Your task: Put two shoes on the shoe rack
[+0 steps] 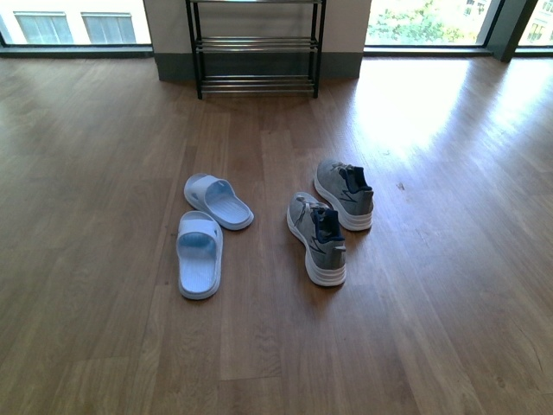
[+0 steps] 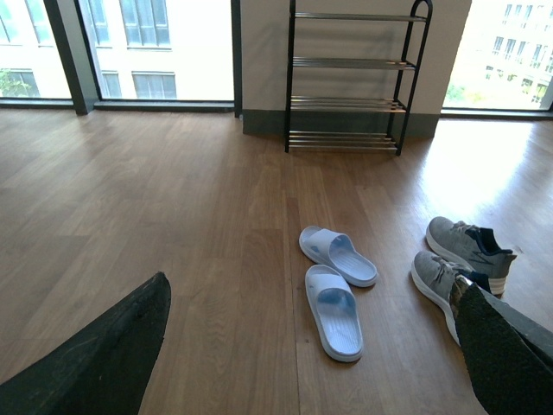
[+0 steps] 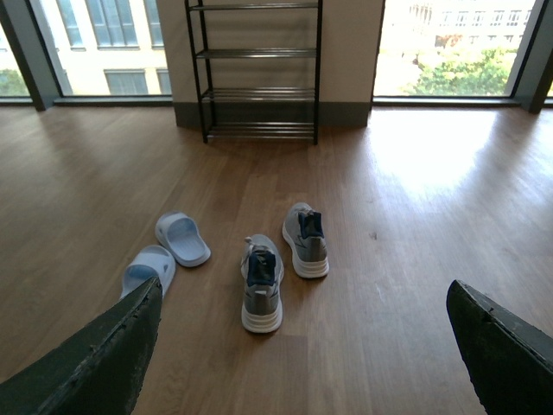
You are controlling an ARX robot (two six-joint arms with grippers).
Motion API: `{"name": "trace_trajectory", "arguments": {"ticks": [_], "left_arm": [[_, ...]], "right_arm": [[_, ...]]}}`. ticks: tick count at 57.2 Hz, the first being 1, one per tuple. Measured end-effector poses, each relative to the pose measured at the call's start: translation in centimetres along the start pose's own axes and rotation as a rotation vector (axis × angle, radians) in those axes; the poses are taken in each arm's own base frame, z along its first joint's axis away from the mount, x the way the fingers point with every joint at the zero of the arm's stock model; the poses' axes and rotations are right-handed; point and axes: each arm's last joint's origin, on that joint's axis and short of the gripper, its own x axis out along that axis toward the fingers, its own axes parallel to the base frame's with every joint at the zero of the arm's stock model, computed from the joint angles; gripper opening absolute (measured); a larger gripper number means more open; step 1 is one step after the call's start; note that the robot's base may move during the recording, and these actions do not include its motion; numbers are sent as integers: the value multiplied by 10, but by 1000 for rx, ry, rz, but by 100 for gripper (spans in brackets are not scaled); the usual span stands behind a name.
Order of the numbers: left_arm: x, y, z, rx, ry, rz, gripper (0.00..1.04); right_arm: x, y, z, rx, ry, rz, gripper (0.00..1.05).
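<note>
- the left gripper (image 2: pixel 309 290) is spread wide, holding nothing; the right gripper (image 3: pixel 304 284) is equally wide and empty
- both hover above the floor (image 1: pixel 449 285), facing the far shoe rack (image 1: pixel 256 47); neither arm shows in the front view
- the grey sneakers (image 1: pixel 318 238) lie right and the pale slides (image 1: pixel 200 252) left, on the floor well short of the rack; one left finger (image 2: pixel 501 354) hides part of the near sneaker

1. The shoe rack (image 1: pixel 256 47) stands on the floor (image 1: pixel 104 173) at the far end, backed against the wall (image 1: pixel 168 35).
2. Well in front of it, four shoes lie on the floor, none on the rack.
3. To the left, the far slide (image 1: pixel 219 201) lies just behind the near slide (image 1: pixel 200 253) and slightly to its right.
4. To the right, apart from the slides, the far sneaker (image 1: pixel 344 193) sits close behind and right of the near sneaker (image 1: pixel 317 237), both toes towards the rack.
</note>
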Motion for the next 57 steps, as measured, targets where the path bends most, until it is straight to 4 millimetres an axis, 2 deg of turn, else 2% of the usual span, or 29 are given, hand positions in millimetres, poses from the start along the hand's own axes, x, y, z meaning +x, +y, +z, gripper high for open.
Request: {"name": "trace_trajectory", "arguments": {"ticks": [57], "left_arm": [[0, 0, 0, 0, 0, 0, 95]], "right_arm": [[0, 0, 0, 0, 0, 0, 96]]}}
